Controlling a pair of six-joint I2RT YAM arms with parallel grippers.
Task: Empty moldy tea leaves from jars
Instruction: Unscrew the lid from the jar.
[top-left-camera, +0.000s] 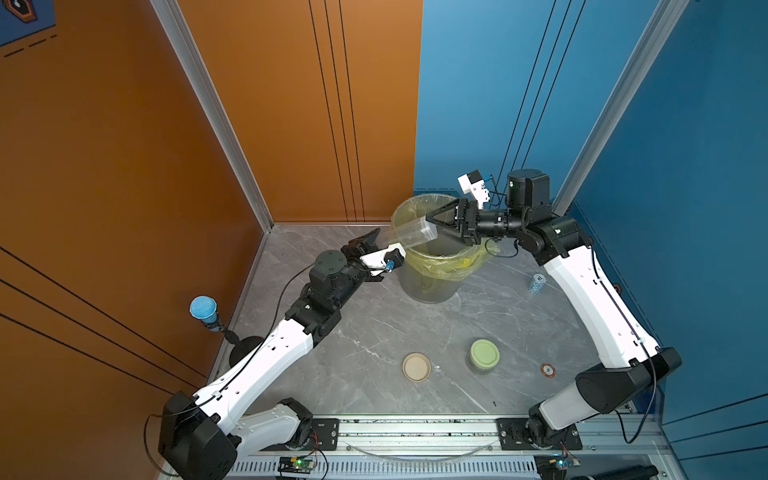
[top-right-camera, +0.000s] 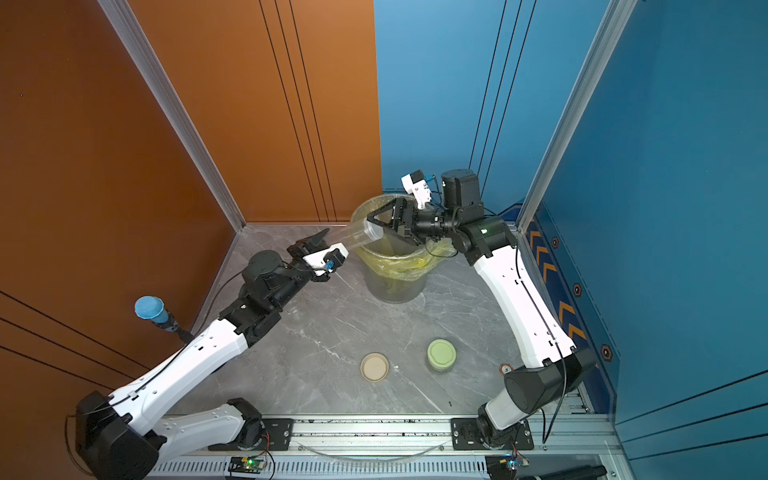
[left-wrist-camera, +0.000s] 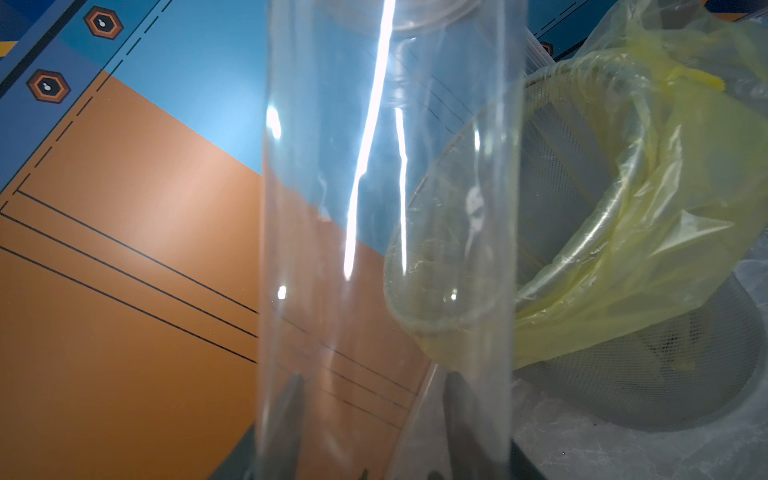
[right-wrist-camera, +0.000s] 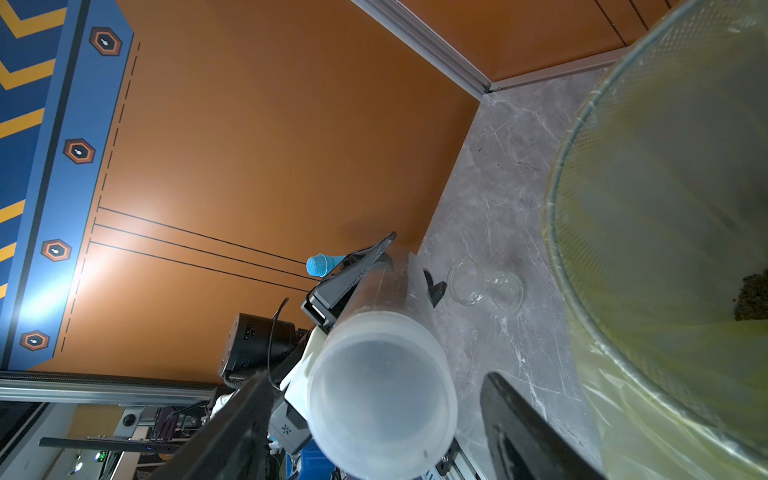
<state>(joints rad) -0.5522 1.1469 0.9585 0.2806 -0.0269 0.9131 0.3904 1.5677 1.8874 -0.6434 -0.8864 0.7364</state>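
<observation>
The tall jar is held level over the bin.
Its base is clenched by the left pincer; its lid is straddled by the parted right pincer.

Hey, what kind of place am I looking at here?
Likely a robotics lab cell: two arms mounted on an aluminium rail, orange and blue panel walls, a marble-look table with a lined bin.

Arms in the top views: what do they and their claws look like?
The left arm and right arm have white shells, black joints and thin black cables. The left claw and right claw are black and triangular; each wrist carries a white camera housing.
</observation>
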